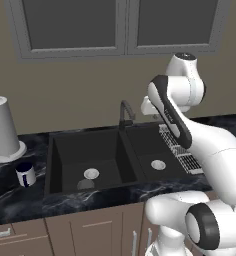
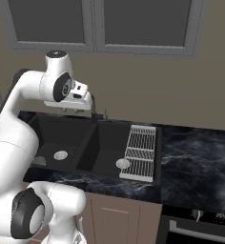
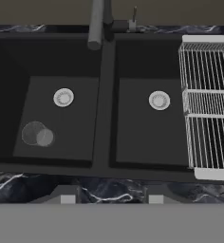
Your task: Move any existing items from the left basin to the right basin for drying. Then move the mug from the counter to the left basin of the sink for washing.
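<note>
Black marble counter (image 1: 20, 202) around double sink (image 1: 132, 160)

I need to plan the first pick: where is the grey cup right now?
The grey cup stands in the left basin, near its front edge, just beside the round drain.

Kitchen backdrop. A plain tan wall (image 1: 80, 95) rises behind the table. Two grey-framed upper cabinets (image 1: 122, 25) with dark panels hang on the wall, side by side. Below the table edge run brown wooden base cabinets (image 1: 85, 230) with pale handles. At the lower right of the wall stands a dark oven front (image 2: 200, 228).
</note>
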Robot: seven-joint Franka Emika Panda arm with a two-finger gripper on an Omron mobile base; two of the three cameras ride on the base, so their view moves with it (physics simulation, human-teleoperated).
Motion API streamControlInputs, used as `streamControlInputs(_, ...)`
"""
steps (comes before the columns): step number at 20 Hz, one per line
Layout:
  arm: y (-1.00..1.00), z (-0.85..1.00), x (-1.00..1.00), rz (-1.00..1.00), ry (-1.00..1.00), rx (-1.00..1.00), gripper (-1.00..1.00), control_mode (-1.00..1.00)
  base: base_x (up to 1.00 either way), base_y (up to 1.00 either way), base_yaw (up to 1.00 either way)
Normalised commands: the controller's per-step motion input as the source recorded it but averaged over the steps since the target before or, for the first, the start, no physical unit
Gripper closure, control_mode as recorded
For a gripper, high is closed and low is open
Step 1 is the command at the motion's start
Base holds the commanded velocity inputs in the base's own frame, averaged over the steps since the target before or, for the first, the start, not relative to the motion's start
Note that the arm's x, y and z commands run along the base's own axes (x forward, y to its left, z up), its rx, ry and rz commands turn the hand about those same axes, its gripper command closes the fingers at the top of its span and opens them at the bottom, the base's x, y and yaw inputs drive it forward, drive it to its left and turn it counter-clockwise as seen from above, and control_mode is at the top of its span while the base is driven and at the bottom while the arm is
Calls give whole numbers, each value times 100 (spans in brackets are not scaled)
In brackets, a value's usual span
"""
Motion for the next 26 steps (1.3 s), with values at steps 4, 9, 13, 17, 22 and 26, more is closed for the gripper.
streamControlInputs(4,0,-1,-2,0,0,-1,-100,-100,0,0,0)
streamControlInputs(9,62,-14,-50,0,-1,-4,-100,-100,0,0,0)
streamControlInputs(13,99,-26,-39,-1,2,-5,-100,-100,0,0,0)
streamControlInputs(17,99,-44,-21,-1,4,-4,-100,-100,0,0,0)
streamControlInputs(22,68,-22,-2,-1,8,0,-100,-100,0,0,0)
streamControlInputs(26,36,-49,0,0,18,0,-100,-100,0,0,0)
